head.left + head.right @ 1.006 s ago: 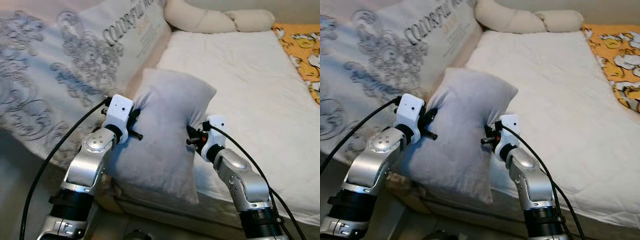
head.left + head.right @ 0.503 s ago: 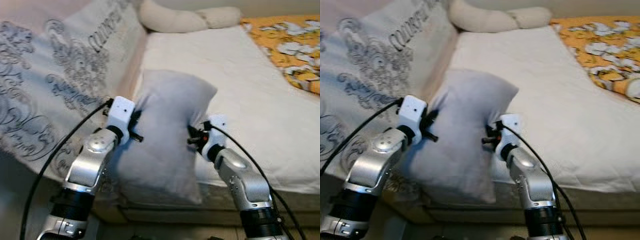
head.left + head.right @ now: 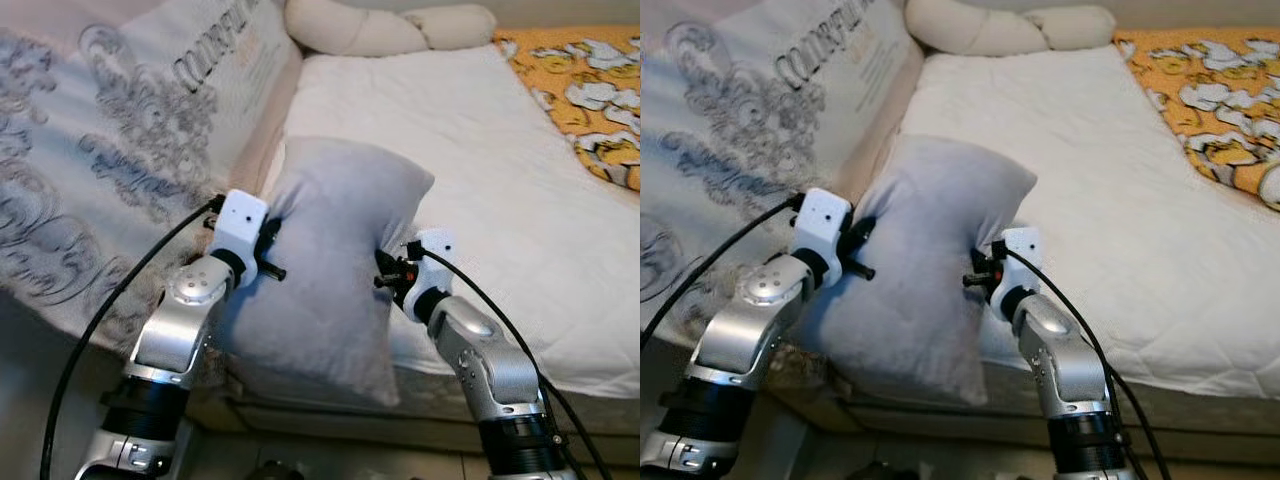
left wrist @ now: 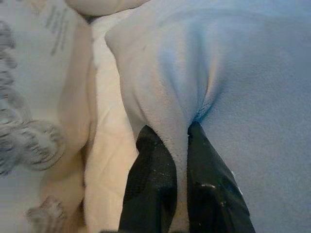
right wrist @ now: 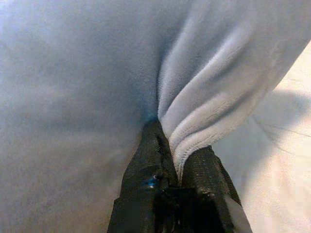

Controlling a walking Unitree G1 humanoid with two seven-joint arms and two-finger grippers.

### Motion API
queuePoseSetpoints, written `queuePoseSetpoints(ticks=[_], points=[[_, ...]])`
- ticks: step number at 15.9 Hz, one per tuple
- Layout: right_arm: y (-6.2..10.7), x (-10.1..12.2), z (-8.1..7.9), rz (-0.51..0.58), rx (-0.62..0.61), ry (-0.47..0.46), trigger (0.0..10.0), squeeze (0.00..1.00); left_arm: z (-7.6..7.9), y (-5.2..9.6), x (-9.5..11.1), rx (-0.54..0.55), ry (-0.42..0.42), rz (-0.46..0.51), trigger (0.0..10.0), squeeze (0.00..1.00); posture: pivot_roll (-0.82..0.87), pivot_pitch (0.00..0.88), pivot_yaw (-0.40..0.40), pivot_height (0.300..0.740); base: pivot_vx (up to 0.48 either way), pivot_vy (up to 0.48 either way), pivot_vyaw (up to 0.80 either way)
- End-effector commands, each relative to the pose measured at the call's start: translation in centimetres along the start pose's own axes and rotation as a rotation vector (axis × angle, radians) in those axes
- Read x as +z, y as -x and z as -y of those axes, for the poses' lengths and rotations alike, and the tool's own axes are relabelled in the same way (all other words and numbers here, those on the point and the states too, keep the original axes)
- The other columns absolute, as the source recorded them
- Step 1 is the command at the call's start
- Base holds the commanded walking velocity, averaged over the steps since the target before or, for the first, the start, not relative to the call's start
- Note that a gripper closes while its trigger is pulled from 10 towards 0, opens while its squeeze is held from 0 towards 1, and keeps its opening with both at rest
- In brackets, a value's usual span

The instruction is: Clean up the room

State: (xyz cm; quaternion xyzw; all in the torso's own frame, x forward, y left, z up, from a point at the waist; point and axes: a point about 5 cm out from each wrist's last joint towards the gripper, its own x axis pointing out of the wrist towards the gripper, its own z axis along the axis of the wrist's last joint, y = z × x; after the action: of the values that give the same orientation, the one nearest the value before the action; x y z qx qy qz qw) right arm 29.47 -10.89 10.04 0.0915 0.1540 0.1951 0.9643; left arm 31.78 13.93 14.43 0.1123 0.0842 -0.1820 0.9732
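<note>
Unmoved since before, left hand [image 4: 187,128] and right hand [image 5: 176,160] pinch the pillow [image 3: 330,260].

Mattress [image 3: 480,150]: covered by a white quilted sheet; takes up the middle and right of the scene.
Patterned cover [image 3: 120,150]: pale fabric with grey scrollwork and printed lettering; lies along the left side of the mattress and hangs over its near edge.
Bolster [image 3: 350,28]: cream, long and rounded; lies across the far end of the mattress.
Second cushion [image 3: 455,22]: cream; touches the bolster's right end.
Orange blanket [image 3: 590,90]: white figure print; lies on the far right part of the mattress.
</note>
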Motion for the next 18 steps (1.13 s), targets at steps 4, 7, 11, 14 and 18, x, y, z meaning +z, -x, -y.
queuePoseSetpoints(ticks=[4,7,11,14,18], points=[[-0.48,0.92,-1.28,0.016,0.088,0.045,10.0,0.00,-0.98,0.17,1.00,0.032,-0.004,0.041,10.0,0.00,0.01,0.000,0.104,0.740,0.205,0.000,0.20],[-0.68,0.68,-1.53,0.011,0.107,0.041,10.0,0.00,-1.28,0.14,1.09,0.037,-0.008,0.040,10.0,0.00,0.01,0.000,0.109,0.740,0.295,0.000,0.43],[-0.54,0.39,-1.33,-0.005,0.111,0.040,10.0,0.00,-1.51,0.09,1.06,0.040,-0.007,0.036,10.0,0.00,0.01,0.000,0.110,0.740,0.312,0.000,0.00],[-0.52,0.38,-1.29,-0.007,0.110,0.044,10.0,0.00,-1.48,0.03,1.00,0.037,-0.006,0.035,10.0,0.00,0.01,0.000,0.111,0.740,0.330,0.000,0.00],[-0.55,0.23,-1.39,-0.016,0.121,0.050,10.0,0.00,-1.50,0.13,0.95,0.038,-0.008,0.035,10.0,0.00,0.01,0.000,0.104,0.740,0.333,0.000,0.00]])
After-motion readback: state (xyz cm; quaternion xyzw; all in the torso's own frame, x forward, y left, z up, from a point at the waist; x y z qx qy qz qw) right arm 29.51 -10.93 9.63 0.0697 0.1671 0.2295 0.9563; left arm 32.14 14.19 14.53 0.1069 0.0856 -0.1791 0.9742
